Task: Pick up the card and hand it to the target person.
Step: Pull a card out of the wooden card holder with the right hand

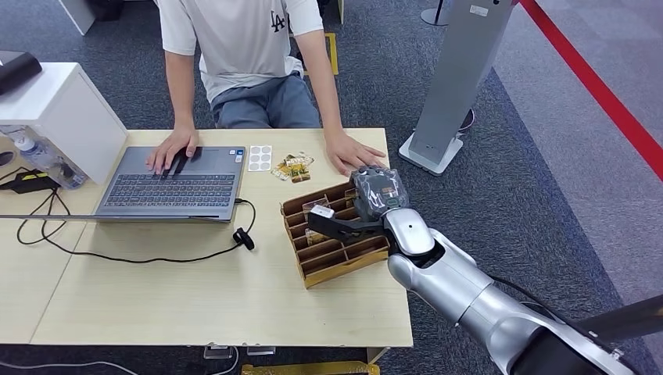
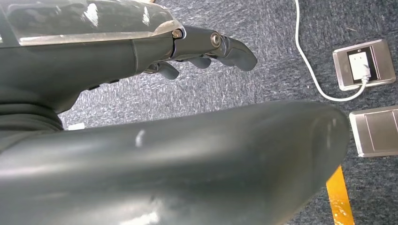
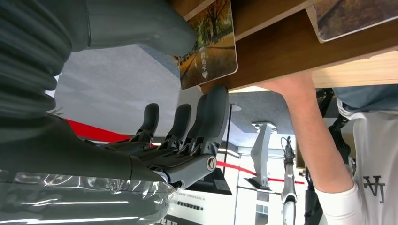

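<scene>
Card-picking is in hand at a pale wooden tabletop [image 1: 156, 297], where the right robot hand [image 1: 367, 205] reaches over a brown slotted wooden card rack [image 1: 344, 262] standing at the tabletop's right end. The right wrist view shows the step closely: a glossy card printed with an autumn tree-lined path [image 3: 209, 44] juts from a rack slot, the thick grey thumb [image 3: 141, 28] lying against one face and the dark fingers [image 3: 211, 117] spread just off the other. Whether the thumb and fingers truly pinch the card cannot be told; the fingers look apart from it, so the grasp reads as forming rather than made. A second card [image 3: 352, 16] sits in a neighbouring slot. The left robot hand [image 2: 202, 51] hangs over grey carpet, fingers loosely curled and holding nothing.

Across the tabletop sits a person in a white T-shirt [image 1: 242, 39], one hand [image 1: 173, 148] on a grey open laptop [image 1: 176, 183], the other hand [image 1: 352, 152] flat on the wood just beyond the rack. Small packets [image 1: 293, 166] and a sheet of round stickers [image 1: 259, 158] lie between them.

By appearances, the next move calls for closing the fingers on the card, drawing it out along the slot without tipping the rack, then carrying it the short way towards the person's nearer hand.
</scene>
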